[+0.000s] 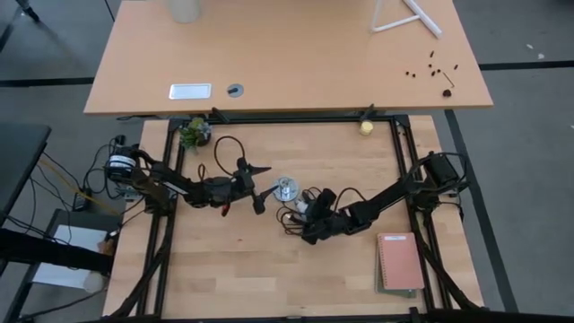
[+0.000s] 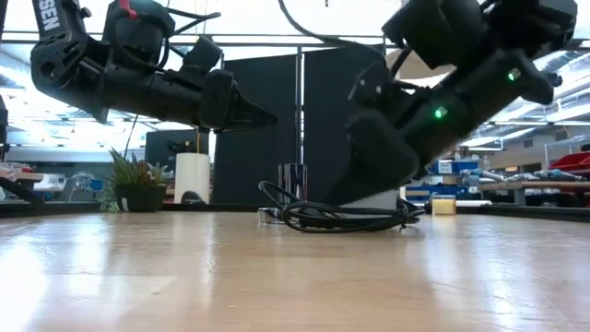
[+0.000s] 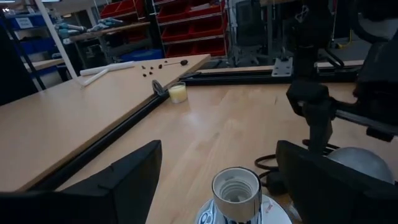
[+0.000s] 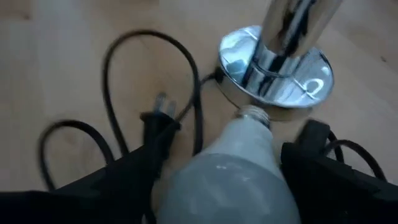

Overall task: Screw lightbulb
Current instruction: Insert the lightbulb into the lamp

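The small white pear-shaped lightbulb with its short silvery screw base sat between the right gripper's two dark fingers, which closed on its glass sides; the screw base pointed at the chrome foot of the round silver lamp socket and lay just beside it, whether touching could not be made out. The bulb's wide end ran off the right wrist picture's edge. Beside the socket a black power cord looped on the wooden table, its two-pin plug lying flat. From above, the right gripper crouched low just next to the socket, and the bulb itself was mostly hidden under the arm. In the low view the right arm's bulk covered most of the bulb; the socket's silver post and the coiled cord showed plainly. The left gripper hovered on the socket's other side with fingers spread wide and holding nothing, the socket's open white-lined mouth showing between them, its base cut off. Farther off, a small yellowish candle in a glass jar rested against the black table rail. A pink notebook lay near the table's right edge, and a small potted green plant stood at the far left corner.
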### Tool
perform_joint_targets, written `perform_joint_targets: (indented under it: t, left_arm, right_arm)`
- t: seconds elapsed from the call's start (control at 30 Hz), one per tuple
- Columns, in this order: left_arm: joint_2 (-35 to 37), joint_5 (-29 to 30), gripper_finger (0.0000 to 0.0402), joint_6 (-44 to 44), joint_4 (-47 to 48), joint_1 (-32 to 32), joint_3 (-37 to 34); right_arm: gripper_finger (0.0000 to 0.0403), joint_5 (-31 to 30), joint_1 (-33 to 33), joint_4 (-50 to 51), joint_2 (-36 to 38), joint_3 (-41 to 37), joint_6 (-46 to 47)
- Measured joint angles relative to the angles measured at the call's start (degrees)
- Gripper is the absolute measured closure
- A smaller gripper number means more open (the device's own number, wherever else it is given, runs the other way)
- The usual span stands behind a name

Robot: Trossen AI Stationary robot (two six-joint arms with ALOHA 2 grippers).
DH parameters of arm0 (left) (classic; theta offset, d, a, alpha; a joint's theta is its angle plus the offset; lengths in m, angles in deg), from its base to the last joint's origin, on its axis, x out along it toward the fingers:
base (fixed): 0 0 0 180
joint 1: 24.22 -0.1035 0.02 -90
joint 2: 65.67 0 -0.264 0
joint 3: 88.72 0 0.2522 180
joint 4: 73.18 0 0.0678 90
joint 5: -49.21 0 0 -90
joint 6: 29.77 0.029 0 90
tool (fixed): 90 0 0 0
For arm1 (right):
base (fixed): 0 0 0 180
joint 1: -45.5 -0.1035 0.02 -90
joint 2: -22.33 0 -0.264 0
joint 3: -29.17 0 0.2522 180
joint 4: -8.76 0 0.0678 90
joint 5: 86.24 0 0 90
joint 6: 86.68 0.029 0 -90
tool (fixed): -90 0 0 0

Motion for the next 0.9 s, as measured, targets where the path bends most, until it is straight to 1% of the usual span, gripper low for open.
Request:
perform_joint_targets:
  t: [0.27, 0.37, 0.43, 0.63, 0.8, 0.9]
  left_arm:
    - [0.0, 0.0, 0.0081, 0.0, 1.0, 0.0, 0.0]
    - [0.0, 0.0, 0.0081, 0.0, 1.1, 0.0, 0.0]
    - [0.0, 0.0, 0.0081, 0.0, 1.2, 0.0, 0.0]
    - [0.0, 0.0, 0.0081, 0.0, 1.2, 0.0, 0.0]
    - [0.0, 0.0, 0.0081, 0.0, 1.2, 0.0, 0.0]
    - [0.0, 0.0, 0.0081, 0.0, 1.2, 0.0, 0.0]
  right_arm:
    - [0.0056, -0.7, 0.0, 2.7, -0.1, 0.0, 0.2]
    - [0.0062, -0.7, 0.0, 3.0, -0.1, 0.0, -0.2]
    - [0.0077, -0.2, 0.0, 3.2, -0.1, 0.0, -0.6]
    - [0.014, 2.7, 0.3, 3.3, 0.3, 0.0, -3.0]
    - [0.0139, 4.4, 1.1, 3.6, 3.2, 0.0, -5.4]
    - [0.012, 4.6, 1.8, 4.7, 6.2, 0.0, -6.8]
